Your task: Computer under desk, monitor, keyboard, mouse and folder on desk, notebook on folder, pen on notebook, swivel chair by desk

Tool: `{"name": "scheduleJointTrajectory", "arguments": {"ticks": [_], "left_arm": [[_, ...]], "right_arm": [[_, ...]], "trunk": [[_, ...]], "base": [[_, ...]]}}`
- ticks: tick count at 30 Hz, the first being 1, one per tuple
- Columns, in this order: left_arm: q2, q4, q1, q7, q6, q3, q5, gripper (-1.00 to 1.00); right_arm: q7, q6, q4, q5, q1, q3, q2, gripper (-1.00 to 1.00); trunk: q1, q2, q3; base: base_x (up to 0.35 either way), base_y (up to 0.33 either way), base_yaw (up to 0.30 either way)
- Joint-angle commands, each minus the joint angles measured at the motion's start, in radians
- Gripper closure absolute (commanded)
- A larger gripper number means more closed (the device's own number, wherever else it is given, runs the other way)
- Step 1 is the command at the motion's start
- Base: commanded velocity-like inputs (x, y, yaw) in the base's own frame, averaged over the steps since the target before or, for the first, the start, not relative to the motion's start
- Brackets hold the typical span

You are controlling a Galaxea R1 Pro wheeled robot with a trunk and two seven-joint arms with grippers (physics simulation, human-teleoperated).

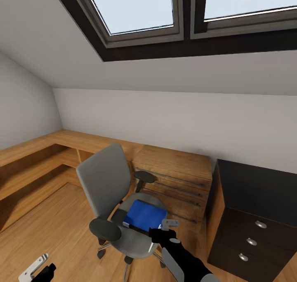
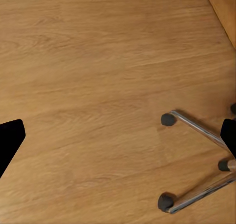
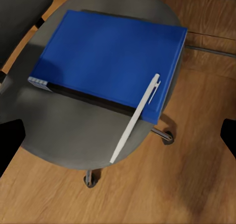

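The swivel chair (image 1: pixel 108 182), grey with black armrests, stands in the middle of the head view. On its seat (image 3: pixel 64 130) lies the blue folder (image 3: pixel 108 57) (image 1: pixel 144 216). The white pen (image 3: pixel 135 117) rests slanted, partly on the folder's edge and partly on the seat. My right gripper (image 1: pixel 168 226) (image 3: pixel 118 138) hovers open just above the seat's near edge, over the pen. My left gripper (image 1: pixel 35 268) (image 2: pixel 118 138) hangs open low over the floor beside the chair's chrome base (image 2: pixel 199 128). The desk, monitor, keyboard, mouse, computer and notebook are out of view.
Light wooden low shelving (image 1: pixel 33 166) runs along the left wall. A wooden drawer unit (image 1: pixel 175 178) stands right behind the chair. A black cabinet with round knobs (image 1: pixel 251 216) is at the right. A sloped ceiling with a skylight (image 1: pixel 136 9) rises above. Wood floor (image 1: pixel 49 228) lies left of the chair.
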Motion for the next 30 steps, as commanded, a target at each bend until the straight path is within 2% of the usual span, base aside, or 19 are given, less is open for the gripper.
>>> {"name": "scheduleJointTrajectory", "arguments": {"ticks": [1, 12, 20, 30], "left_arm": [[0.002, -0.001, -0.001, 0.005, -0.006, -0.006, 0.008, -1.00], [-0.001, 0.002, -0.001, 0.004, -0.005, -0.007, 0.005, -1.00], [-0.002, 0.002, -0.001, 0.003, -0.004, -0.009, 0.004, -1.00], [0.003, 0.002, -0.001, 0.004, -0.004, -0.002, 0.005, -1.00]], "right_arm": [[-0.008, 0.003, -0.001, -0.004, -0.001, 0.003, 0.000, -1.00], [-0.007, 0.001, -0.001, -0.005, -0.001, 0.002, 0.000, -1.00], [-0.007, 0.002, 0.001, -0.005, -0.001, 0.002, 0.000, -1.00], [-0.007, 0.004, -0.001, -0.006, -0.001, 0.003, 0.000, -1.00]], "trunk": [[0.000, -0.001, -0.001], [0.000, -0.001, -0.001], [0.000, -0.001, -0.001], [0.000, -0.001, -0.001]], "base": [[0.000, 0.000, 0.023], [0.018, 0.000, 0.180], [0.221, 0.000, 0.026], [0.021, 0.000, 0.001]]}}
